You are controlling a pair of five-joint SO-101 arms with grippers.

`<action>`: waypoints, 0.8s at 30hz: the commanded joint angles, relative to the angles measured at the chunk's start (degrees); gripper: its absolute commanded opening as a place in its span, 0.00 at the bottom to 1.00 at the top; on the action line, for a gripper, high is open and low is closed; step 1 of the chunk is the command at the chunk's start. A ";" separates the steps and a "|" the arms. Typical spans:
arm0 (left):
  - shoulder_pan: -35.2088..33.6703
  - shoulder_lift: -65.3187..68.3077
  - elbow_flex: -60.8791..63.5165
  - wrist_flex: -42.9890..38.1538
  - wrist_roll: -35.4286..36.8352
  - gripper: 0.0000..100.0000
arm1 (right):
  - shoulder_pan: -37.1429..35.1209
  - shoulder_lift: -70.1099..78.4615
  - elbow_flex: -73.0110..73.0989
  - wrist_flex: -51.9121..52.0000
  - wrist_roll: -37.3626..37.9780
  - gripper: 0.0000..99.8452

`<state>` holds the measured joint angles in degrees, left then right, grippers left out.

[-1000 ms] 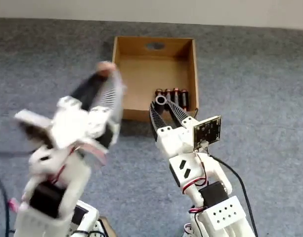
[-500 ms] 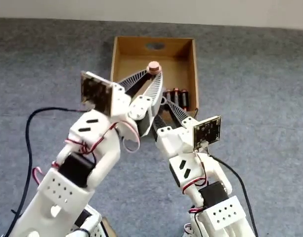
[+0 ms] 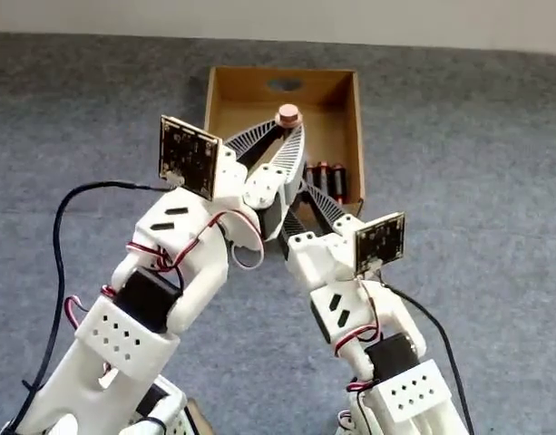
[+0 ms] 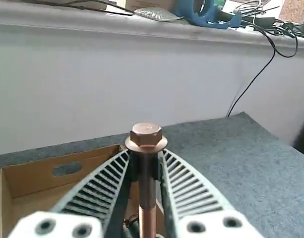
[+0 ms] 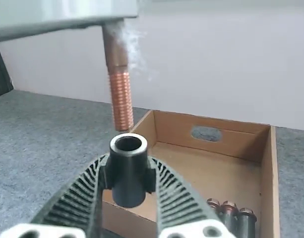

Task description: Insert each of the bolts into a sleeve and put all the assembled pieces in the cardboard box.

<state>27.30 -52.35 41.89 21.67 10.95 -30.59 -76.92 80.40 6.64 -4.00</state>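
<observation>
My left gripper (image 3: 284, 136) is shut on a copper bolt (image 4: 145, 168), held upright with its flanged head (image 3: 287, 115) on top, over the cardboard box (image 3: 225, 201). My right gripper (image 5: 128, 173) is shut on a dark sleeve (image 5: 127, 168), held upright with its open bore facing up. The bolt's threaded end (image 5: 121, 106) hangs just above and slightly behind the sleeve's mouth, apart from it. In the high view the left arm covers the sleeve. Several assembled pieces (image 3: 325, 178) lie side by side inside the box at its near right.
Grey carpet (image 3: 477, 145) surrounds the box on all sides. The box has a hand slot (image 3: 284, 84) in its far wall. A black cable (image 3: 60, 236) loops beside the left arm. A white wall (image 4: 92, 74) stands behind the table.
The left arm swung in from the left with the bolt and now holds it over the sleeve. The right arm stayed still.
</observation>
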 commanded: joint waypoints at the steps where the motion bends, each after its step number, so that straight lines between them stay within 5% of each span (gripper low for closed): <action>1: 2.51 0.13 -2.95 -1.14 0.18 0.01 | -0.04 -0.92 -0.40 -1.45 -0.44 0.01; 24: 2.33 -0.40 1.63 -0.88 0.00 0.01 | 0.04 -0.92 -0.40 -1.27 -0.44 0.01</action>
<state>29.41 -52.35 43.82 21.67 10.77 -30.51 -76.92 80.48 6.64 -4.00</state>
